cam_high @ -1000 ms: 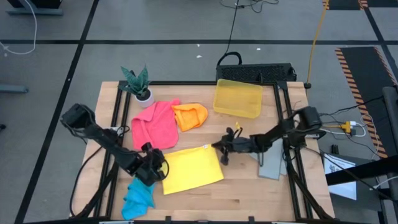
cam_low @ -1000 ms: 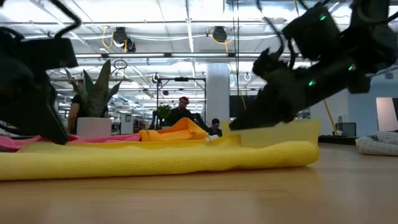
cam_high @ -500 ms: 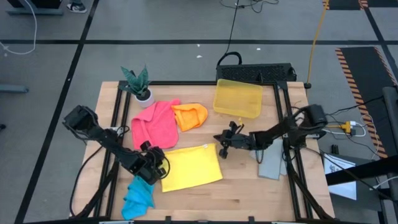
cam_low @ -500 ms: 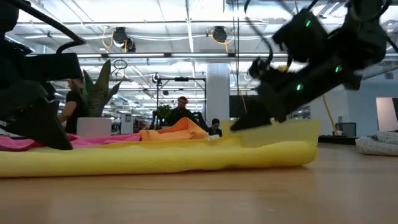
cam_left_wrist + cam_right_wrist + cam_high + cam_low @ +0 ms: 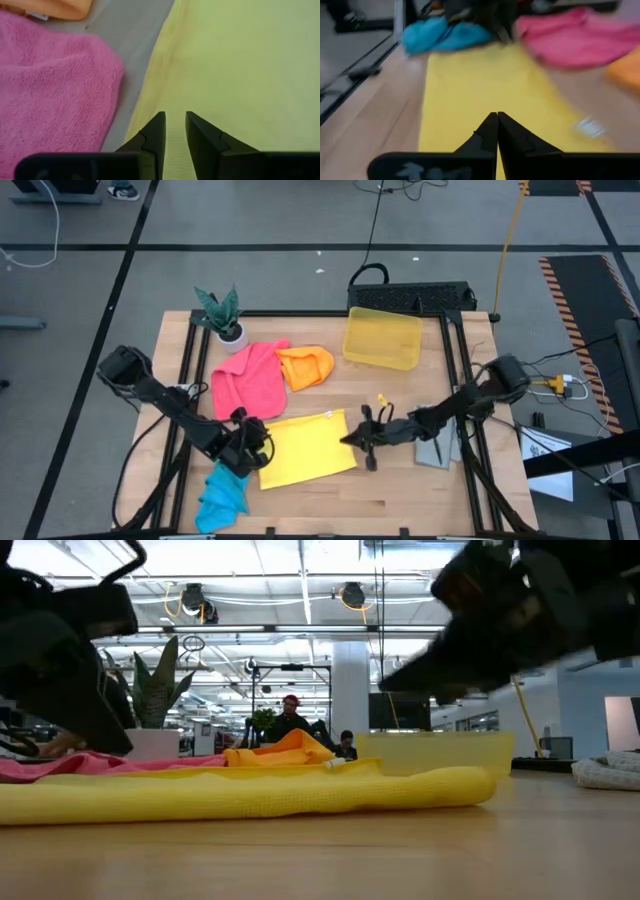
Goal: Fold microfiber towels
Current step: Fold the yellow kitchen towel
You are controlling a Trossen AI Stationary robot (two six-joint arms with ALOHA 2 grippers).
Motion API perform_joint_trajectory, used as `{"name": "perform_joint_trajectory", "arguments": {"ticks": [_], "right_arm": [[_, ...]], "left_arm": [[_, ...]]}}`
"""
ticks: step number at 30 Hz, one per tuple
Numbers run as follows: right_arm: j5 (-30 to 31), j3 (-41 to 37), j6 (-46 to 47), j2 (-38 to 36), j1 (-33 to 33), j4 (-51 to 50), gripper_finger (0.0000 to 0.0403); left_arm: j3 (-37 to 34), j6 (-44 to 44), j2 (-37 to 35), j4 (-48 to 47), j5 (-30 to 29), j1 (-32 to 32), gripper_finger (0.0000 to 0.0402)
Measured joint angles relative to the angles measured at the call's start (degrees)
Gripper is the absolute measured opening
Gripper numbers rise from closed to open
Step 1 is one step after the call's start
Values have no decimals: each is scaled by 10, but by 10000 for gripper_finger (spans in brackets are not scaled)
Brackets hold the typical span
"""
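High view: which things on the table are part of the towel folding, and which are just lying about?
Part of the job:
yellow towel
pink towel
orange towel
blue towel
grey towel

Just lying about:
yellow plastic bin
potted plant

Towels — one yellow (image 5: 308, 450), one pink (image 5: 248, 380), one orange (image 5: 306, 366), one bright blue (image 5: 222, 494), one grey (image 5: 437, 448) — and a see-through yellow bin (image 5: 382, 338).
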Motion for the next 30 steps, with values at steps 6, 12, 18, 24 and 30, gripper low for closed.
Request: {"name": "perform_joint_trajectory", "arguments": {"ticks": [6,12,18,24,30], "right_arm": [[-42,44,31,92,-4,-20,0],[-35,56,55,47,-37,-207,0],[180,54,57,-48,-64,-378,0],[125,55,33,-85,-40,-313,0],[17,55,45,-4,7,-163,0]], "left_arm": [[-9,-36,44,6,14,0,78],[-8,-54,83,79,19,-12,78],[-10,73,129,324,34,-28,78],[-9,176,139,442,44,-23,78],[-9,182,139,412,38,11,78]]}}
